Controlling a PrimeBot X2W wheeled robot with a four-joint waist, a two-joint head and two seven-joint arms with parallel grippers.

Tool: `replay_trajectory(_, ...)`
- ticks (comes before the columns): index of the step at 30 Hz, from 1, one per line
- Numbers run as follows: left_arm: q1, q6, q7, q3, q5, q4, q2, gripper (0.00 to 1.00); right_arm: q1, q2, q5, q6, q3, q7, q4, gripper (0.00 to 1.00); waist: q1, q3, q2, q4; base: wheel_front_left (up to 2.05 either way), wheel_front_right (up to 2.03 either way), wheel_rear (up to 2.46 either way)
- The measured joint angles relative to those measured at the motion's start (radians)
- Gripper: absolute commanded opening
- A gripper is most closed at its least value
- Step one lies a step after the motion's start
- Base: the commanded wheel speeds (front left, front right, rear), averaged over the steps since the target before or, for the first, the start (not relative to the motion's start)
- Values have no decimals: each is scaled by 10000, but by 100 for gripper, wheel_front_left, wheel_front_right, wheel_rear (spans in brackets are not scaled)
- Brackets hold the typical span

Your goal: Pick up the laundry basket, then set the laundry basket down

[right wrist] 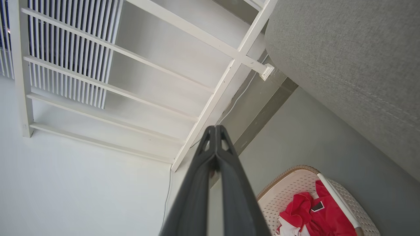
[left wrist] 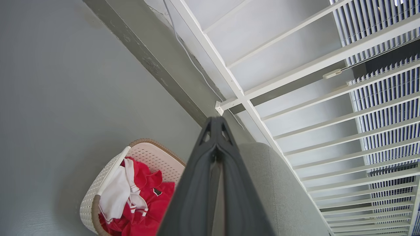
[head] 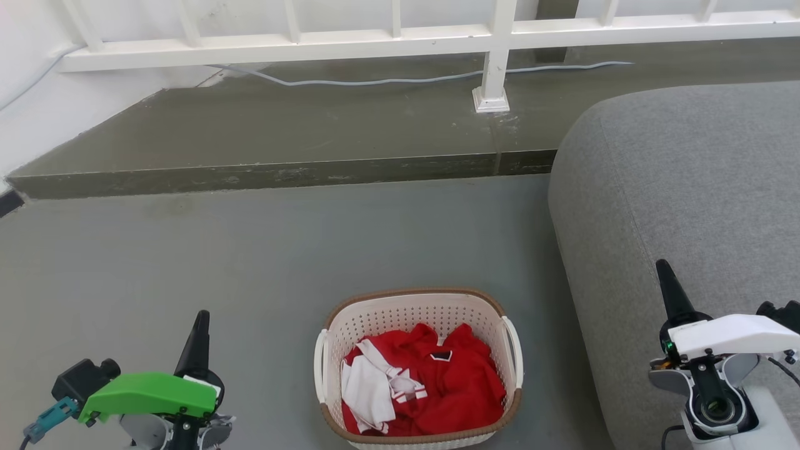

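Note:
The laundry basket [head: 375, 315] stands on the grey floor, cream-white and perforated with a brown rim and two white side handles. Red and white clothes [head: 425, 381] lie inside it. The basket [left wrist: 144, 155] sits at the lower left of the left wrist view and the basket [right wrist: 295, 183] at the lower right of the right wrist view. My left gripper [head: 200, 322] is left of the basket and apart from it, fingers shut together with nothing held. My right gripper [head: 664, 272] is to the basket's right, over the sofa, also shut and empty. Both grippers' fingertips [left wrist: 215, 119] [right wrist: 215, 127] meet.
A grey sofa [head: 681, 187] fills the right side, close to the basket. Behind lies a raised dark step [head: 281, 131] with a white railing [head: 387, 40], a post base [head: 492, 100] and a pale cable [head: 375, 80]. Open floor [head: 187, 250] lies ahead and left.

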Motion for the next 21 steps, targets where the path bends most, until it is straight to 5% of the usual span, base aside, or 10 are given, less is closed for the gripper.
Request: replay_trajectory(21, -11, -117, 623, 621, -2259, -17, 35, 0, -3, 174, 2318, 54, -673, 660, -245, 0, 0, -21, 0, 100, 0, 0, 0)
